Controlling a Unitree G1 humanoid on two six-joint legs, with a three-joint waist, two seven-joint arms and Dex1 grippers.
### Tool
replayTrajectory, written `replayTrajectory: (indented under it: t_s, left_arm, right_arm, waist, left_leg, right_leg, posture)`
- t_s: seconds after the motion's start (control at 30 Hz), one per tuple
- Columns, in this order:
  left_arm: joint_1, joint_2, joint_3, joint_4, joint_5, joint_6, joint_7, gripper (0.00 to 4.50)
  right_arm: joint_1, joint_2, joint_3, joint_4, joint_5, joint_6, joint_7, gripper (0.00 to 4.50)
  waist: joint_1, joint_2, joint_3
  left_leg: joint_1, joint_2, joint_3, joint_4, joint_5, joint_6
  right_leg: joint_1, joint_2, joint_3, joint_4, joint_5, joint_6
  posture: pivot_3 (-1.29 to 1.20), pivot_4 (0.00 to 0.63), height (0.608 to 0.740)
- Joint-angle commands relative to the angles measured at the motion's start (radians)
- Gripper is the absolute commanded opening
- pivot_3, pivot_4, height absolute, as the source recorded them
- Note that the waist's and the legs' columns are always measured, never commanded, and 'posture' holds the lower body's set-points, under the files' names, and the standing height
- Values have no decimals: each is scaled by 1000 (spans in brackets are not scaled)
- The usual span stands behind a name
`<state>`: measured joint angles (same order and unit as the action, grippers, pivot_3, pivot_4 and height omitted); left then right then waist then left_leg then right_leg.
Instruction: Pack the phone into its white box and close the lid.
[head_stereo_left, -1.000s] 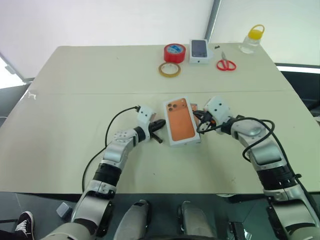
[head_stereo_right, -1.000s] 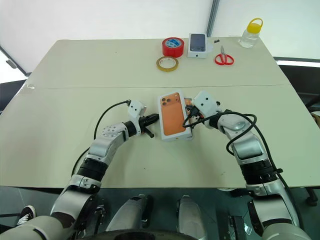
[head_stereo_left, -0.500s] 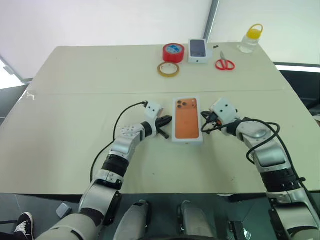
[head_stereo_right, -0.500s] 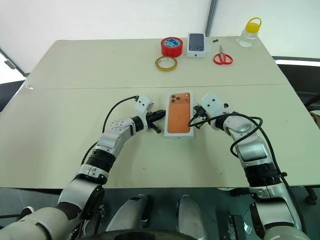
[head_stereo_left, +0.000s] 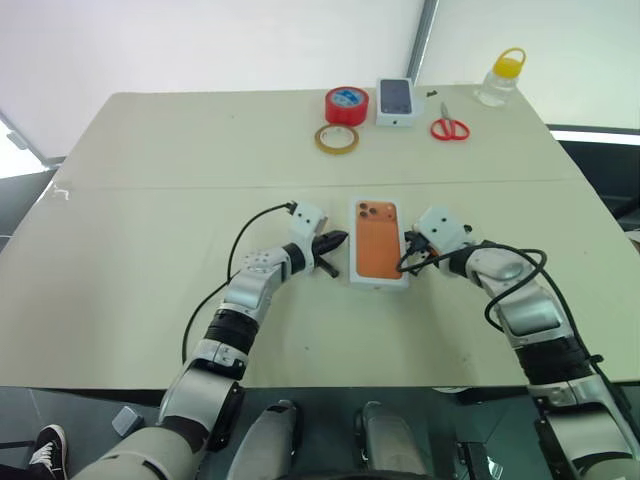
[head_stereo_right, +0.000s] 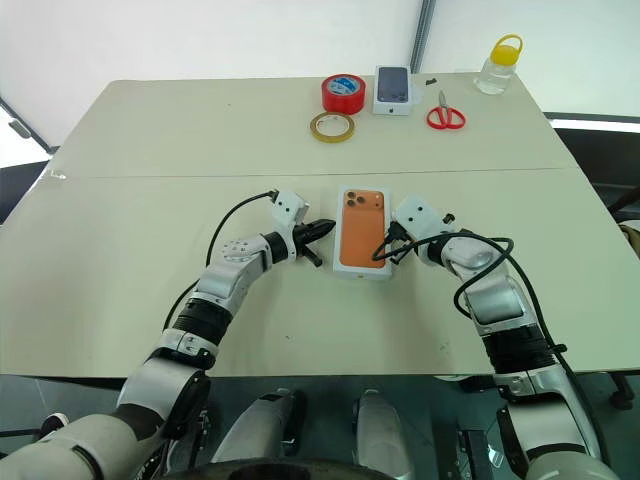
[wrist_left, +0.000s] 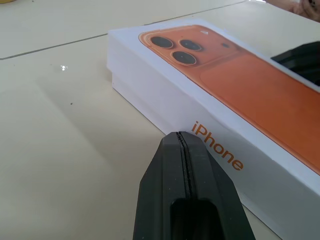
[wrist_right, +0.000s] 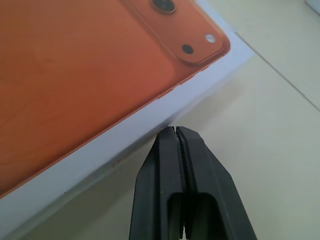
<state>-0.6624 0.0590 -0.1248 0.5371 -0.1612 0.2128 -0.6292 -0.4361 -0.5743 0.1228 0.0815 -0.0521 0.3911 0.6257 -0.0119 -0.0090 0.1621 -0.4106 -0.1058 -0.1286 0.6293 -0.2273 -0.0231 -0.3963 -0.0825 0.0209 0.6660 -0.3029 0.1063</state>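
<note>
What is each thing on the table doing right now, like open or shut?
white box: lid on, orange phone picture on top, lying flat.
left gripper: shut, holding nothing, beside the box.
right gripper: shut, holding nothing, at the box's other side.
scissors: blades shut.
bottle: upright, yellow cap on.

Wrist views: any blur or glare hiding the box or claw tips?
Left wrist view: the closed white cardboard box with the orange phone print is sharp, "iPhone" lettering readable; soft sheen on the beige table. Right wrist view: box fairly crisp, shut right claw clearly outlined, no glare.
</note>
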Motion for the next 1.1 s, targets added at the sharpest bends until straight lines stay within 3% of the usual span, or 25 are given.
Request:
replayTrajectory:
  t_s: [0.03,0.23,0.37,0.6,0.73,0.93,1.1]
  left_arm:
    - [8,5,7,-60,-2,-14,-4,0]
    - [32,35,40,-132,-32,20,1,0]
    - [-62,14,100,-125,-84,57,36,0]
    - [-239,-59,51,166,25,-24,106,0]
    - [-236,-56,-17,279,119,-35,130,0]
    - [-63,-15,-70,95,99,14,-20,0]
    - [43,5,-60,-90,53,99,-64,0]
  right_arm:
    - [-21,-6,-3,-11,-8,-25,1,55]
    - [-69,-29,-61,22,4,-36,-19,55]
    - [-138,-10,-104,67,29,-52,-38,55]
    - [-197,60,-30,153,-2,-104,-43,55]
    - [-157,52,44,141,-54,-106,-11,55]
    - [16,-36,52,-25,18,-53,166,55]
    - [85,-78,27,-128,58,-28,210,55]
  waist:
    - [0,0,0]
    - [-2,0,0]
    - [-2,0,0]
    - [0,-1,0]
    - [-7,-1,0]
    - [-5,-1,-4]
    - [-1,-2,-8]
  left_leg:
    - [0,0,0,0,0,0]
    - [0,0,0,0,0,-1]
    - [0,0,0,0,0,-1]
    - [0,-1,1,1,1,-1]
    - [0,-1,2,1,1,-1]
    - [4,0,2,1,1,-1]
    - [7,1,0,1,-3,5]
  right_leg:
    - [0,0,0,0,0,0]
    - [0,0,0,1,0,0]
    - [-1,0,0,1,0,0]
    - [1,1,-1,0,0,1]
    - [-1,1,0,2,0,1]
    - [4,1,0,1,-1,1]
    - [8,1,0,0,-1,1]
  posture:
    - [0,150,740]
    - [0,150,740]
    - [0,150,740]
    - [0,150,740]
    - [0,150,740]
    - [0,150,740]
    - [0,150,740]
